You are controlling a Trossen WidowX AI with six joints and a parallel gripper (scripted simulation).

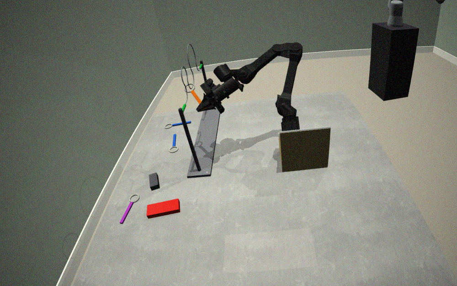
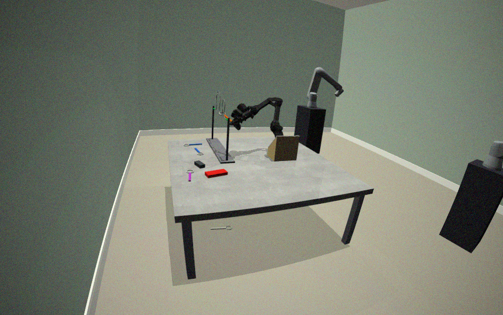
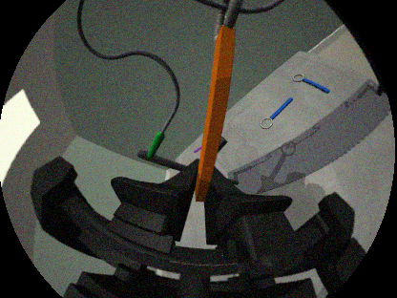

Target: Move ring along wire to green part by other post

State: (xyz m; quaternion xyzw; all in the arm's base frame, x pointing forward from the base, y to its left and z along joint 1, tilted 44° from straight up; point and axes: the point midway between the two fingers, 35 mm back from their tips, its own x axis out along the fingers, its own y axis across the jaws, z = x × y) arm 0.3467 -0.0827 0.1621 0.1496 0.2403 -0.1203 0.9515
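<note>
My gripper [image 1: 202, 105] [image 2: 232, 121] [image 3: 201, 162] is shut on the lower end of the orange handle [image 1: 195, 96] [image 2: 226, 116] [image 3: 219, 81]. The handle slants up to the ring, which is around the grey wire [image 1: 187, 54] [image 3: 177, 91] at a low bend between the posts. Whether ring and wire touch is too small to tell. One green part [image 1: 183, 108] [image 3: 156, 145] is by the near post [image 1: 189, 140] [image 2: 227, 139]; the other green part [image 1: 200, 66] [image 2: 214, 108] is by the far post [image 1: 203, 72] [image 2: 212, 122]. The ring is nearly out of the wrist view.
The posts stand on a grey base [image 1: 210, 135]. Two blue-handled rings, a dark block [image 1: 154, 181] [image 2: 199, 164], a purple-handled ring and a red block [image 1: 163, 208] [image 2: 216, 173] lie on the table. A brown wedge-shaped block [image 1: 305, 150] [image 2: 286, 148] stands by the arm's base.
</note>
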